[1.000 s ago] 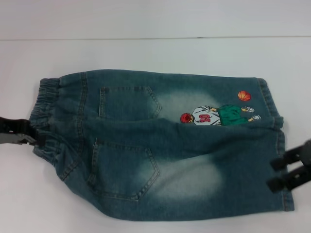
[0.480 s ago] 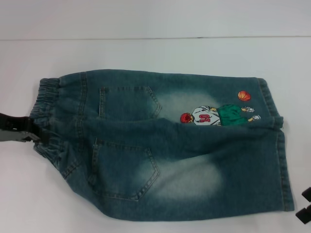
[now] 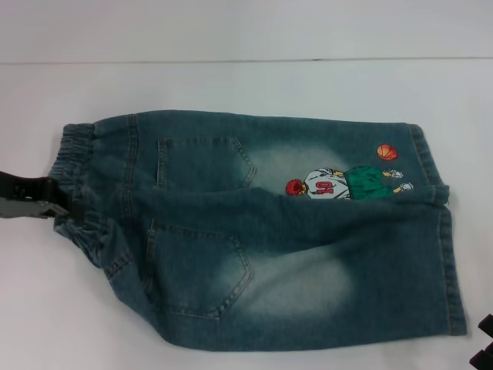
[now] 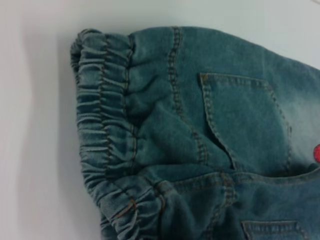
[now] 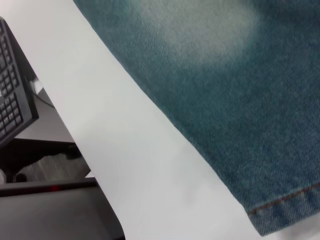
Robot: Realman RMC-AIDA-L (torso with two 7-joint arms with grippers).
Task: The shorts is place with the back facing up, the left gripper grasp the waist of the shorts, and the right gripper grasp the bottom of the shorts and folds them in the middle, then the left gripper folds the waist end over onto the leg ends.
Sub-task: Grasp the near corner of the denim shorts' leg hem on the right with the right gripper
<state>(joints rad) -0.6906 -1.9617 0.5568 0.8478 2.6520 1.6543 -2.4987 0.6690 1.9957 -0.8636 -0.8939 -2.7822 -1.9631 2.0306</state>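
A: Largest item first. Where does the table (image 3: pixel 231 46) stand?

B: White surface, filling the head view. The shorts (image 3: pixel 293 254) lie flat on it, back up, spread open, with the two legs side by side.

A: Orientation?

B: Elastic waist (image 3: pixel 73 185) toward the robot's left, leg hems (image 3: pixel 451 254) toward its right. Two back pockets visible; a basketball-player patch (image 3: pixel 347 183) sits near the hem end of the upper half.

A: Left gripper (image 3: pixel 48 199)?

B: At the waistband edge, dark fingers touching the gathered elastic. The band bunches there. Whether the fingers are pinching the cloth or merely resting against it, I cannot tell; the left wrist view shows only waist (image 4: pixel 105 135) and a pocket.

A: Right gripper (image 3: pixel 484 343)?

B: Only a dark sliver at the head view's lower right corner, just beside the hem corner, apart from the cloth. Finger state: open. Its wrist view shows the hem corner (image 5: pixel 285 210) and a keyboard (image 5: pixel 12 95) beyond the table edge.
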